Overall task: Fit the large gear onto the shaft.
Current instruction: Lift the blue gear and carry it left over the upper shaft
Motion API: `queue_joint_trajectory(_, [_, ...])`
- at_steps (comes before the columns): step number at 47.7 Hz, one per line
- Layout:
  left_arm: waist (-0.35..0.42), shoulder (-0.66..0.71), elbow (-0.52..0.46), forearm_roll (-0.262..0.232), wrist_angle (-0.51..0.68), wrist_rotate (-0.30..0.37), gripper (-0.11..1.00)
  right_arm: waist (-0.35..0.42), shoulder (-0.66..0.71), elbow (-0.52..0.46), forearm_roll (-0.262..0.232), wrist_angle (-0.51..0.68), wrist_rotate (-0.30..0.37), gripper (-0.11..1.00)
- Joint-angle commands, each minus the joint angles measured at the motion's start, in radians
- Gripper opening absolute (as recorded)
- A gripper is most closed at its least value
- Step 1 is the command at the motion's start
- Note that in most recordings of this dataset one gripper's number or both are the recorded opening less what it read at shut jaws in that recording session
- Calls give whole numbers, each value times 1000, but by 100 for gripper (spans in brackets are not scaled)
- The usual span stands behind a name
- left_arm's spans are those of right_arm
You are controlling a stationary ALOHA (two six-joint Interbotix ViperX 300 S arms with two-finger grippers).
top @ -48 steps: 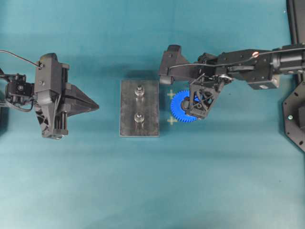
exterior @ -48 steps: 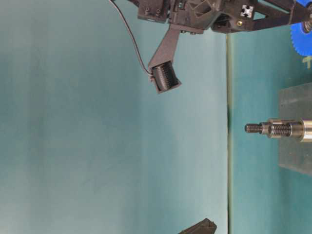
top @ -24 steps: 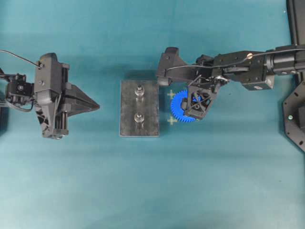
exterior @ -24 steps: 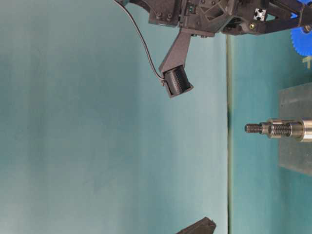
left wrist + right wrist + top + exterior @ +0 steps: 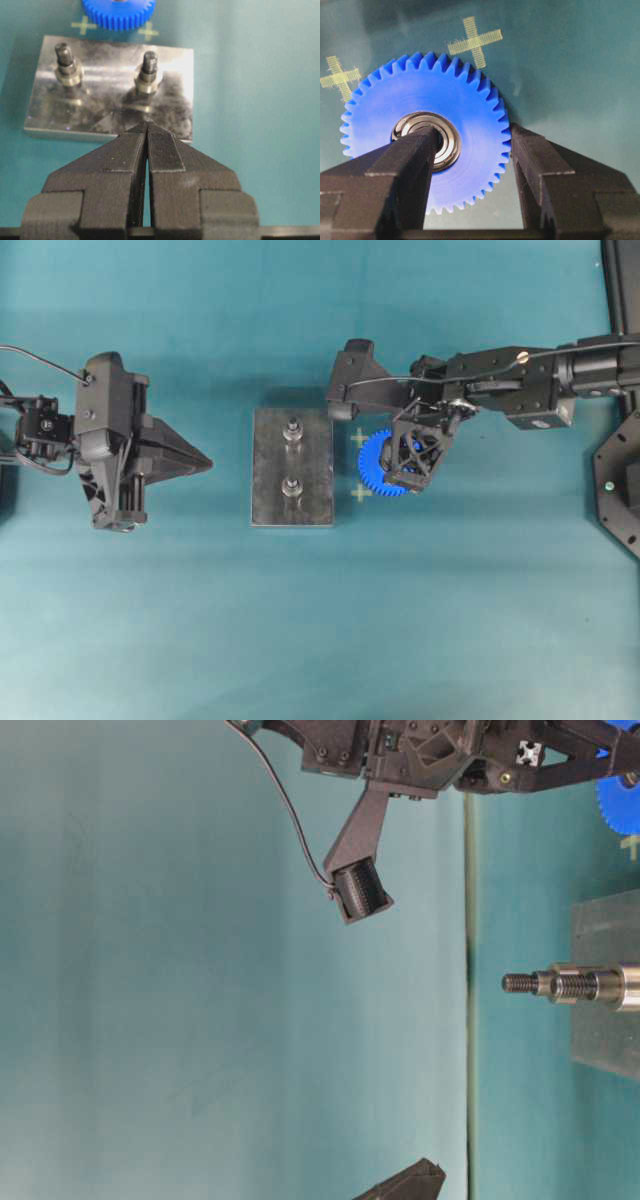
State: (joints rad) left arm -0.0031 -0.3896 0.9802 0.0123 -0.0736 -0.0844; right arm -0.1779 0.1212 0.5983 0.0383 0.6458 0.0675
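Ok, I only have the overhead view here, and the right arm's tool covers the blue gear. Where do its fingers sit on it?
Observer: In the right wrist view the right tool straddles half of the large gear. One finger is over the centre bearing and the other is just outside the teeth. I cannot tell whether it is clamped.
Operator: Anything on the shaft?
Observer: No. The table-level view shows the shaft bare, with a threaded tip above a stepped collar.
Operator: And the left tool?
Observer: In the left wrist view the left tool has its fingers pressed together with nothing between them, and it points at the plate.
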Motion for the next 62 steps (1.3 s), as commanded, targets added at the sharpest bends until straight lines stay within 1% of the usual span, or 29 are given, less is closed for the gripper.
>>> queue_joint_trajectory(1, [2, -5, -9, 3, -12, -2, 0, -8, -29, -32, -3, 14, 17, 49])
queue_joint_trajectory(8, [0, -5, -9, 3, -12, -2, 0, -9, -54, -109, -3, 118, 17, 49])
queue_joint_trajectory(16, [2, -5, -12, 3, -15, -2, 0, -8, -52, -213, -3, 224, 18, 49])
queue_joint_trajectory(20, [2, -5, -9, 3, -26, -2, 0, -8, -48, -265, -3, 253, 18, 49])
queue_joint_trajectory(30, [2, -5, -8, 3, -43, -5, 0, -11, -25, -379, -3, 270, 3, 49])
queue_joint_trajectory(36, [2, -5, -6, 3, -43, -5, 0, -11, 12, -433, -3, 275, -5, 49])
queue_joint_trajectory(45, [-3, -3, -2, 3, -40, -8, 0, -11, 77, -522, -3, 314, -26, 49])
queue_joint_trajectory(52, [-8, -2, 0, 3, -38, -11, 0, -17, 120, -566, -3, 318, -49, 49])
queue_joint_trajectory(62, [-11, 0, 0, 3, -38, -11, 0, -23, 160, -609, -3, 350, -57, 49])
